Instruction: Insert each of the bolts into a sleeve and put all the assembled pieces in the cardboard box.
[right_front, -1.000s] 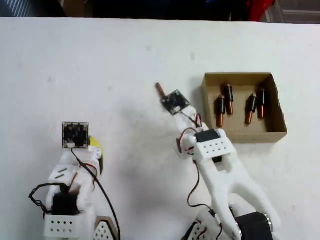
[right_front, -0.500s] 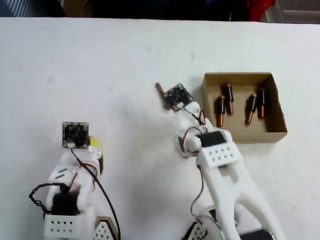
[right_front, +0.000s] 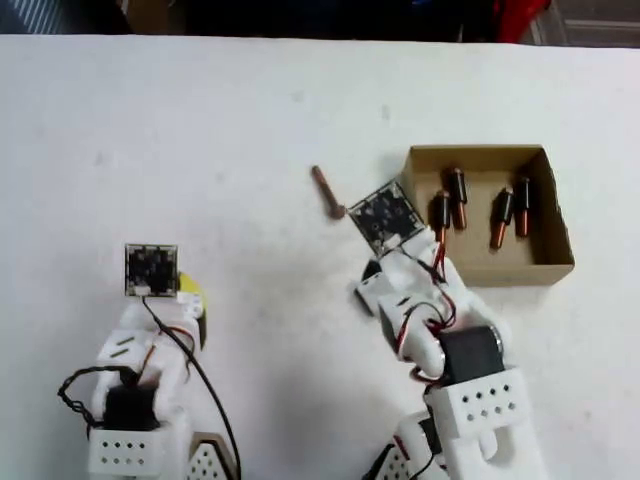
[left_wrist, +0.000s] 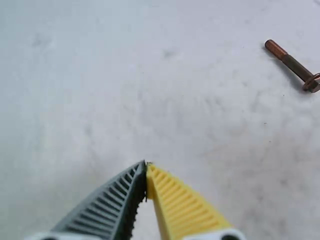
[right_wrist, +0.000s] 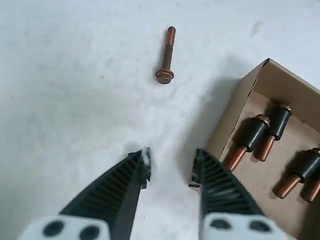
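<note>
Bolt (right_front: 327, 191), one, loose: copper-coloured, flanged head, no sleeve on its shank. It lies flat on the white table (right_front: 200, 130) just above centre of the high view, head end toward the cardboard box (right_front: 490, 272) and apart from the box's left wall. The right wrist view (right_wrist: 166, 55) shows it ahead of the jaws, well short of them.

Cardboard box: open-topped, upper right of centre in the high view. It contains four assembled pieces (right_front: 457, 198), each a bolt in a black sleeve, lying in two loose pairs on the floor of the box.

Right gripper (right_wrist: 170, 165): jaws spread, nothing between them, hanging over bare table beside the near left corner of the box.

Left gripper (left_wrist: 146, 167): grey and yellow jaws pressed together tip to tip, pinching nothing, at lower left of the high view, well apart from the bolt.

Handling notes, as judged: the bolt looks rigid, light and hard, so it should take a firm pinch without damage. Its round, smooth shank is likely to roll or skate if nudged from the side. The best hold appears to be across the shank near the head, jaws square to its length. That leaves the threaded end free to enter a sleeve.
</note>
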